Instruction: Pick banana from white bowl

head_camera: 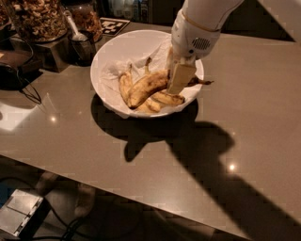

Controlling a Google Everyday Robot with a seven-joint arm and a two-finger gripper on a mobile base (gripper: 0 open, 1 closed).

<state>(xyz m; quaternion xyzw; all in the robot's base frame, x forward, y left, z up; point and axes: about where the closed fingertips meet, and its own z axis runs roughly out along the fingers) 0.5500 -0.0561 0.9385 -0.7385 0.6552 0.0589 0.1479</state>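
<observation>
Single high view, angled down across the table (70,141) at mid range, hand (177,84) over the white bowl (123,44)

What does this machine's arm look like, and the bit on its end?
The arm is a smooth, rounded white shell with a thin tan band around the wrist and a small oval grille of dots on its side. The end effector, over the right side of the white bowl, shows a flat, pale tan, blocky tip. No cables or lettering show.
</observation>
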